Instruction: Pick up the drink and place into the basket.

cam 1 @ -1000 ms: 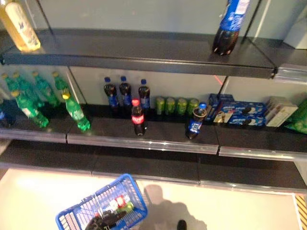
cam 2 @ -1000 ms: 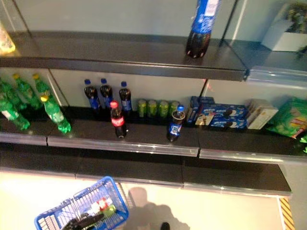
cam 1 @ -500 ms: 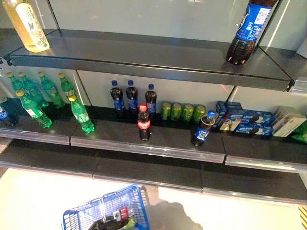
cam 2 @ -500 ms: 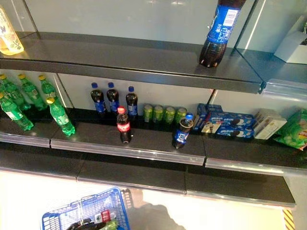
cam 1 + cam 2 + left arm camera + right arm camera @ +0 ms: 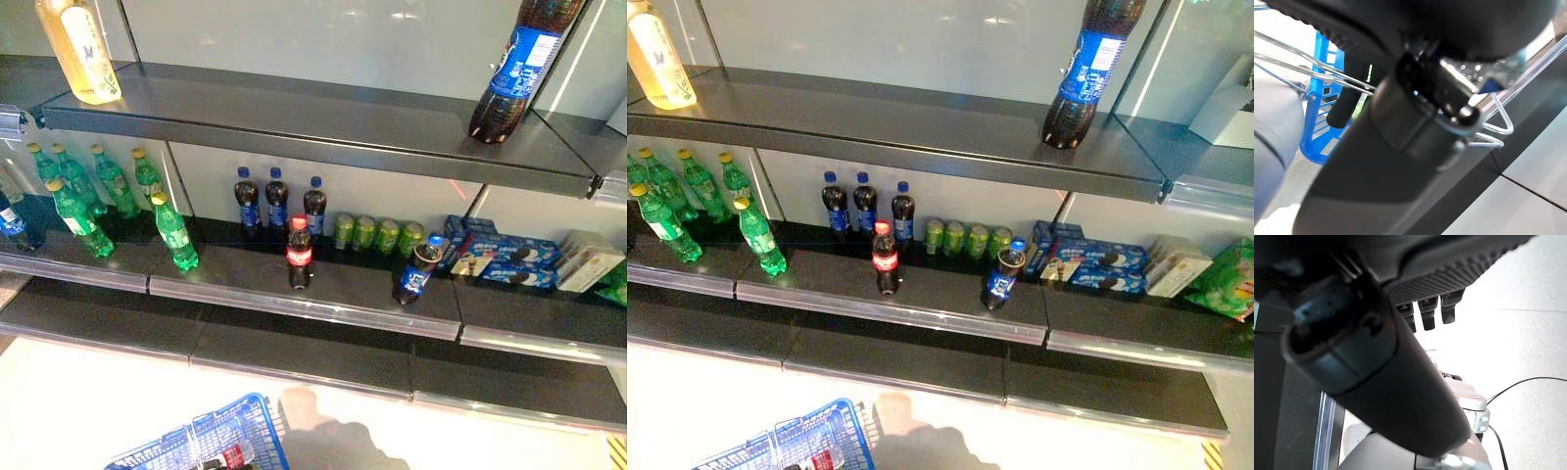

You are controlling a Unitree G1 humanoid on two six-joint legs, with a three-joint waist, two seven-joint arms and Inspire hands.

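Observation:
A red-capped cola bottle (image 5: 299, 253) stands alone at the front of the middle shelf (image 5: 343, 304). A blue-capped cola bottle (image 5: 415, 270) leans to its right. The blue basket (image 5: 211, 441) hangs low at the bottom left with a red-labelled drink (image 5: 233, 456) in it. In the left wrist view my left hand (image 5: 1400, 107) is shut on the basket's thin wire handles (image 5: 1496, 120), with the basket's blue wall (image 5: 1320, 98) past it. In the right wrist view my right hand (image 5: 1376, 362) is open and empty, fingers (image 5: 1427, 313) straight, over the pale floor.
Green bottles (image 5: 98, 196) stand at the shelf's left, blue-capped colas (image 5: 277, 199) and green cans (image 5: 377, 233) at the back, biscuit boxes (image 5: 509, 257) at the right. The top shelf (image 5: 294, 117) holds a yellow bottle (image 5: 80, 49) and a large cola bottle (image 5: 524, 64).
The camera has tilted up, so the shelves sit lower in the picture and the basket has slid towards the bottom edge. Nothing on the shelves has moved.

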